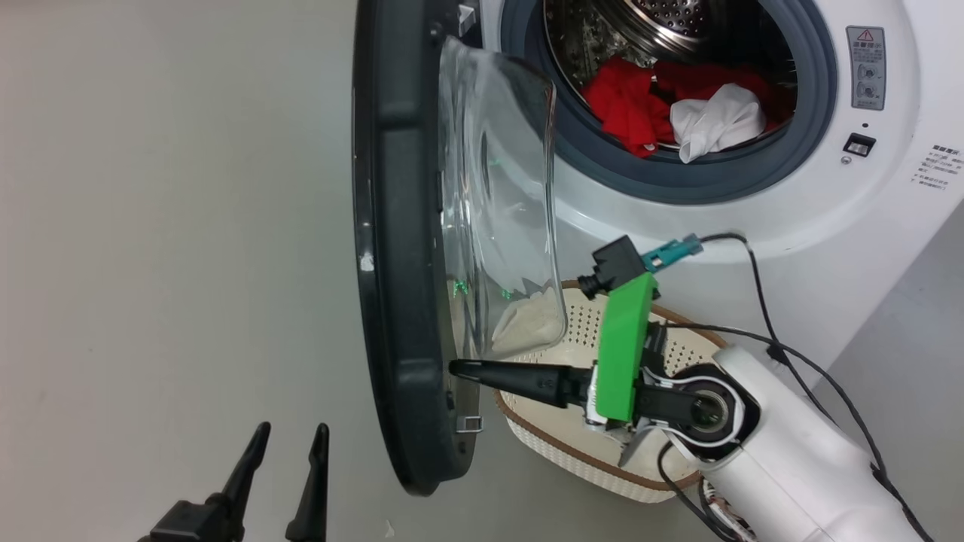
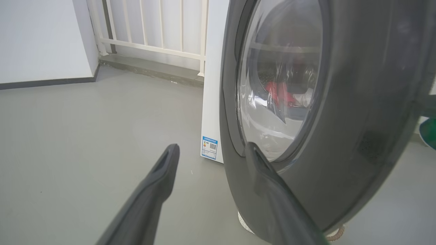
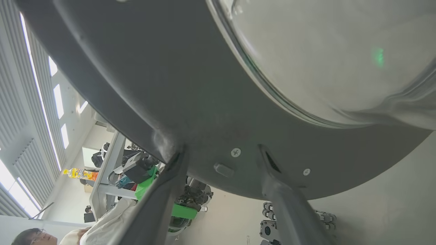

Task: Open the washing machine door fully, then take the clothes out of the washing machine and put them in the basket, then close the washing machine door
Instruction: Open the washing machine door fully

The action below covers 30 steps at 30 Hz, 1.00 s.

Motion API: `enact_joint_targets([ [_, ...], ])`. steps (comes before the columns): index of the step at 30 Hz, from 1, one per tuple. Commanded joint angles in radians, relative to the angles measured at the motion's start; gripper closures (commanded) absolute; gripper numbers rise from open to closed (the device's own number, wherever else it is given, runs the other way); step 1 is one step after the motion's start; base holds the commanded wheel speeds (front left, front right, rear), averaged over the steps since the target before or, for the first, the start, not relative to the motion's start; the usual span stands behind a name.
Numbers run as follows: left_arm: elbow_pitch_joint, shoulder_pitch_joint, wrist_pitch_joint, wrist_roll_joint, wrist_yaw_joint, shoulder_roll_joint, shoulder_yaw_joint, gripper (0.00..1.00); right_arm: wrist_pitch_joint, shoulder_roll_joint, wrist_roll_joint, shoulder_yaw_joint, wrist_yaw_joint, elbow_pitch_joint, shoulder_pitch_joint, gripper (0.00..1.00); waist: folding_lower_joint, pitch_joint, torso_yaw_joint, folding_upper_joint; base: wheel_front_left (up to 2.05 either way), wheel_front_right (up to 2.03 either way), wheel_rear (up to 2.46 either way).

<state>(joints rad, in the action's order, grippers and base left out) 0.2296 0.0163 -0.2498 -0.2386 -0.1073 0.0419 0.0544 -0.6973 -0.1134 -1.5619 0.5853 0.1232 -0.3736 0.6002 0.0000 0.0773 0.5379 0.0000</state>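
Observation:
The washing machine door point(image 1: 399, 226) stands swung out, seen edge-on, its black rim toward me and the glass bowl point(image 1: 497, 211) facing the washing machine point(image 1: 828, 196). Red clothes point(image 1: 625, 105) and a white cloth point(image 1: 715, 120) lie in the drum. The cream basket point(image 1: 580, 467) sits on the floor below the opening. My right gripper point(image 1: 456, 369) points at the door's inner rim above the basket. In the right wrist view it point(image 3: 221, 154) is open, tips at the rim point(image 3: 170, 85). My left gripper point(image 1: 290, 436) is open and empty on the door's outer side point(image 2: 357, 102).
Black cables point(image 1: 761, 301) run from the right arm across the machine's front. A white railing point(image 2: 153, 34) and wall stand beyond the grey floor point(image 2: 85, 136). A person point(image 3: 27, 236) and a table with a bottle point(image 3: 80, 173) show past the door's edge.

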Motion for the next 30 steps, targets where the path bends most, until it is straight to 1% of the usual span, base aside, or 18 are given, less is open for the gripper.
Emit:
enact_joint_targets([
  [1, -0.014, 0.016, -0.012, 0.007, -0.005, 0.008, -0.031, 0.00, 0.019, 0.003, 0.008, -0.012, 0.008, 0.030, -0.013, 0.00, 0.0000, -0.004, -0.002, 0.0000, 0.00, 0.00, 0.00],
  [10, 0.009, 0.020, -0.012, 0.015, -0.015, 0.008, -0.054, 0.00, 0.085, -0.055, 0.030, -0.022, 0.008, 0.026, -0.086, 0.00, 0.0000, -0.019, -0.037, 0.0000, 0.00, 0.00, 0.00],
  [20, 0.009, 0.016, -0.012, 0.016, -0.018, 0.008, -0.082, 0.00, 0.187, -0.091, 0.030, -0.048, 0.008, 0.031, -0.166, 0.00, 0.0000, -0.021, -0.077, 0.0000, 0.00, 0.00, 0.00],
  [26, 0.012, 0.007, -0.012, 0.020, -0.020, 0.008, -0.098, 0.00, 0.286, -0.118, 0.038, -0.078, 0.008, 0.033, -0.230, 0.00, 0.0000, -0.030, -0.095, 0.0000, 0.00, 0.00, 0.00],
  [30, 0.012, 0.002, -0.012, 0.022, -0.021, 0.008, -0.109, 0.00, 0.346, -0.138, 0.054, -0.078, 0.008, 0.024, -0.274, 0.00, 0.0000, -0.037, -0.103, 0.0000, 0.00, 0.00, 0.00],
])
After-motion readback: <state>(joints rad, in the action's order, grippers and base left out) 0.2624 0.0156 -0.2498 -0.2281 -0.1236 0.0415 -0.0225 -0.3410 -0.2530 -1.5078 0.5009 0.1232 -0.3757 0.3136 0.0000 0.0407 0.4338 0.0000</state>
